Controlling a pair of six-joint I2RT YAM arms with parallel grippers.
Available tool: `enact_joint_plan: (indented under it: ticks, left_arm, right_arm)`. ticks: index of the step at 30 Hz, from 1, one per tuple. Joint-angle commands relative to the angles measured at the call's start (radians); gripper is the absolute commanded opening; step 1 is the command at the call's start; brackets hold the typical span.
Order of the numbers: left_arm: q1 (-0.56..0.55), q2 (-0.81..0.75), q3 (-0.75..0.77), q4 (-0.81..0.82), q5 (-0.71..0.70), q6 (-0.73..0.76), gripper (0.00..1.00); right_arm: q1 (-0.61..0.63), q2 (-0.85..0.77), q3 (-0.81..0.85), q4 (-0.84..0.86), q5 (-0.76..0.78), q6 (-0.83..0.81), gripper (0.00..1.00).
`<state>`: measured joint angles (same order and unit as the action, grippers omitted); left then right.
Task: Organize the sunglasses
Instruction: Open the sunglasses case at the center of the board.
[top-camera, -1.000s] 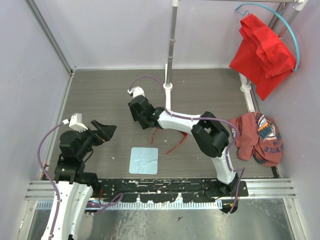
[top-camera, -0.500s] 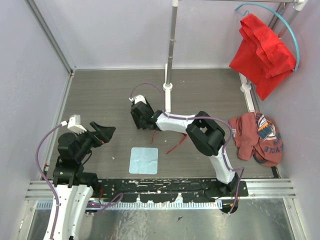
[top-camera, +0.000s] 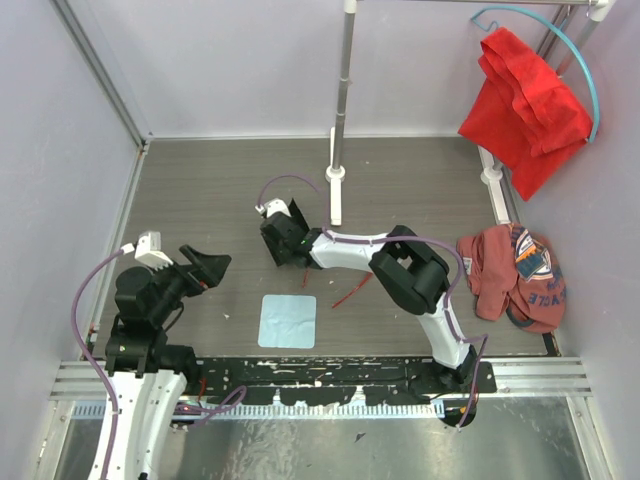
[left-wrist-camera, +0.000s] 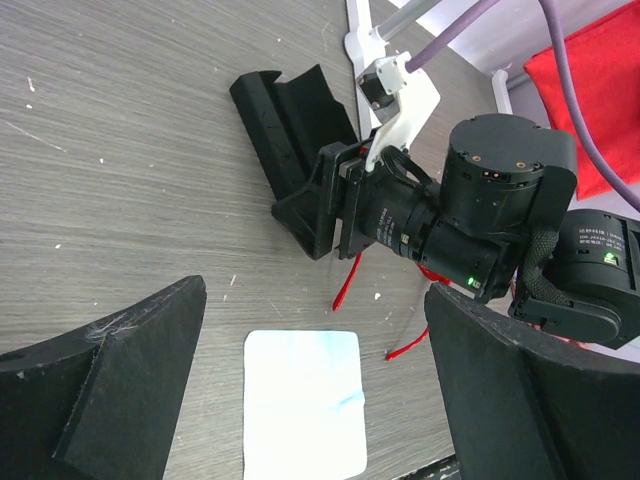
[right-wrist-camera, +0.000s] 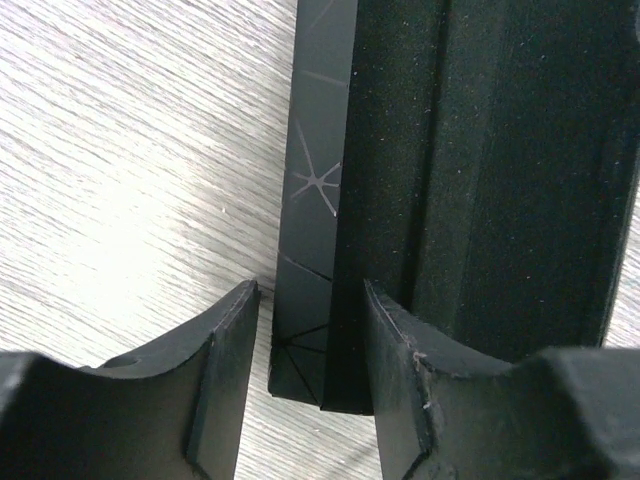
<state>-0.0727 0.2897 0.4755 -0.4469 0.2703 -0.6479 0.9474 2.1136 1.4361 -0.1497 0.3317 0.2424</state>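
Sunglasses (top-camera: 350, 293) on table under right arm, beside open case (left-wrist-camera: 290, 120); not stowed. Right gripper (right-wrist-camera: 305, 310) straddles case wall; you cannot tell if clamped. Left gripper (left-wrist-camera: 315, 290) spread wide, empty. Stowing remains.

1. The table (top-camera: 200, 190) is dark grey with thin wood lines and small white specks.
2. The cloth (top-camera: 288, 321) is pale blue and plain.
3. The sunglasses (top-camera: 350, 293) are bright red.
4. The case (left-wrist-camera: 290, 110) is black. In the right wrist view, one side has thin pale lines that cross like a star.
5. The rag (top-camera: 525, 105) is bright red.
6. The shirt (top-camera: 515, 275) is faded red with a blue and orange patch.
7. The arms (top-camera: 350, 245) are white and black, and one has a tiny green light.
8. The cable (left-wrist-camera: 450, 30) is purple.
9. The walls (top-camera: 60, 150) are pale grey-lilac.
10. The pole (top-camera: 345, 80) is silver.
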Motion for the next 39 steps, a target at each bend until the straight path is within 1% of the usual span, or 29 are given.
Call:
enact_joint_plan:
  ticks: [1, 3, 8, 18, 24, 28, 31, 36, 39]
  left_arm:
    - [0.002, -0.013, 0.033, -0.013, -0.001, 0.007, 0.98]
    - [0.002, -0.013, 0.035, -0.012, 0.001, 0.006, 0.98]
    - [0.002, -0.002, 0.033, 0.002, 0.003, 0.001, 0.98]
    - [0.002, 0.025, 0.027, 0.032, 0.012, -0.006, 0.98]
    - [0.003, 0.026, 0.021, 0.039, 0.012, -0.011, 0.98]
    - [0.002, 0.036, 0.004, 0.063, 0.005, -0.019, 0.98]
    - [0.003, 0.063, -0.014, 0.107, -0.004, -0.031, 0.98]
    - [0.002, 0.163, -0.021, 0.205, -0.017, -0.041, 0.98]
    - [0.002, 0.235, -0.007, 0.261, -0.021, -0.043, 0.98]
  right_arm:
    - [0.007, -0.077, -0.014, 0.016, 0.025, -0.047, 0.49]
    - [0.007, -0.083, -0.022, 0.016, 0.032, -0.070, 0.45]
    - [0.007, -0.102, -0.039, 0.007, 0.056, -0.131, 0.42]
    - [0.001, -0.111, -0.063, 0.007, 0.097, -0.229, 0.43]
    - [-0.007, -0.117, -0.075, 0.009, 0.099, -0.254, 0.47]
    - [-0.009, -0.129, -0.080, 0.015, 0.077, -0.250, 0.50]
    - [-0.009, -0.158, -0.098, 0.051, 0.046, -0.230, 0.52]
    - [-0.009, -0.230, -0.124, 0.103, -0.015, -0.180, 0.53]
    - [-0.009, -0.277, -0.132, 0.114, -0.025, -0.155, 0.54]
